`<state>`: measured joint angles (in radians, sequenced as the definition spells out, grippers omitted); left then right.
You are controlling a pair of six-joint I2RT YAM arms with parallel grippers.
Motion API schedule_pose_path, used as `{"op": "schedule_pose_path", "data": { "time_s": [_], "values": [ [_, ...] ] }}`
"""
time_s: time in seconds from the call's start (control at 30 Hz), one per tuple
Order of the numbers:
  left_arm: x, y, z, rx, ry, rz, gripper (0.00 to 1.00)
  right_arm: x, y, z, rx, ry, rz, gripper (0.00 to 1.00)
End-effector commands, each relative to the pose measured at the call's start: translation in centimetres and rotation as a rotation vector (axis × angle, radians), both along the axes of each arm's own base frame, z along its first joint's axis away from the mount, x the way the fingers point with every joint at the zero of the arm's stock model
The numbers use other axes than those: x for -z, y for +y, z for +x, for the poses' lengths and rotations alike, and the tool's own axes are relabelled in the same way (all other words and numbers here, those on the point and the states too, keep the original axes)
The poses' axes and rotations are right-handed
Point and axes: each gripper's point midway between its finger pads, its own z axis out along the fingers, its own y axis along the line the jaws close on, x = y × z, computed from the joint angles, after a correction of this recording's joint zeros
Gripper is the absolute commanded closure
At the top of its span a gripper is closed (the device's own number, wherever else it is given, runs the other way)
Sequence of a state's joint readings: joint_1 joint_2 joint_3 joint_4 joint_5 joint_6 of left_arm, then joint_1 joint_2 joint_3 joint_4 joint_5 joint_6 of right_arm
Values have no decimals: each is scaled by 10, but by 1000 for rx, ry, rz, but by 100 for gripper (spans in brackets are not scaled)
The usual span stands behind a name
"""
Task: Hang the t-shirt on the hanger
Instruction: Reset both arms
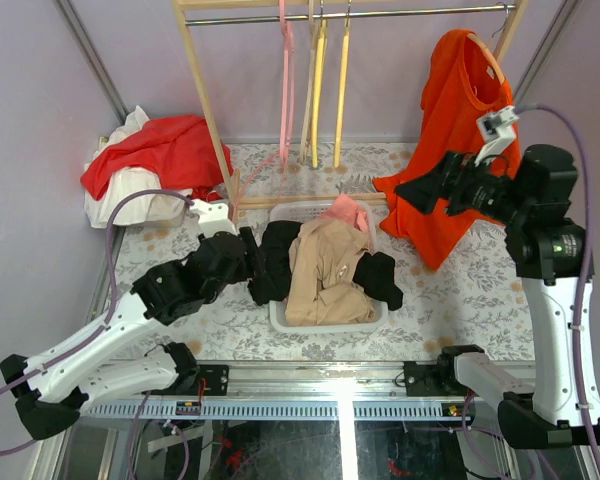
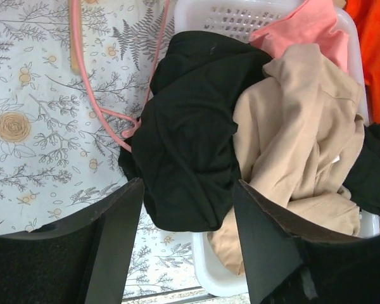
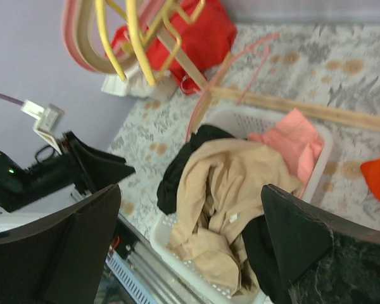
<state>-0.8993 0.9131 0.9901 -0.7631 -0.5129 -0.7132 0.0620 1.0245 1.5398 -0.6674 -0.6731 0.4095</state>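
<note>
Overhead view of a floral-patterned surface (image 1: 460, 300) with a wooden clothes rack (image 1: 205, 110) at the back and my two arms reaching in from the near edge.

The bright orange t-shirt (image 1: 450, 130) hangs at the right end of the rack. The peach hanger (image 1: 490, 60) shows through its neck opening, so the shirt appears to be on the hanger already. Its lower hem drapes down onto the surface. The hook is too small to make out, so I cannot tell whether it sits on the rail.

My right claw (image 3: 183, 253) hovers just in front of the shirt with its fingers wide apart and nothing between them.

My left claw (image 2: 187, 244) hangs over the near left corner of a white laundry basket (image 1: 280, 318). Its fingers are apart and clamp nothing. A black garment (image 2: 183, 145) lies below them, spilling over the basket rim, with a tan garment (image 1: 325, 270) beside it.

I judge the hanging step to be done or nearly done, and the step in hand to be letting go and backing off. The next move calls for pulling both arms away without snagging cloth, and checking that the shirt sits evenly on both hanger shoulders. If a shoulder has slipped, the right claw is the nearer one to fix it.
</note>
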Motion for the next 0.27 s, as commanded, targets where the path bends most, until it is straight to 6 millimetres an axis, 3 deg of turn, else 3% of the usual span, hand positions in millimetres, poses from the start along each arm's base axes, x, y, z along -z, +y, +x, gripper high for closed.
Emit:
{"op": "schedule_pose_path", "data": {
  "time_s": [0.0,0.23],
  "values": [
    [-33,1,10,-78,-107,-171,41,17,8,-8,-10,-7,-30,1],
    [-36,1,11,-67,-114,-158,40,40,9,-11,-3,13,-75,1]
  ]
}}
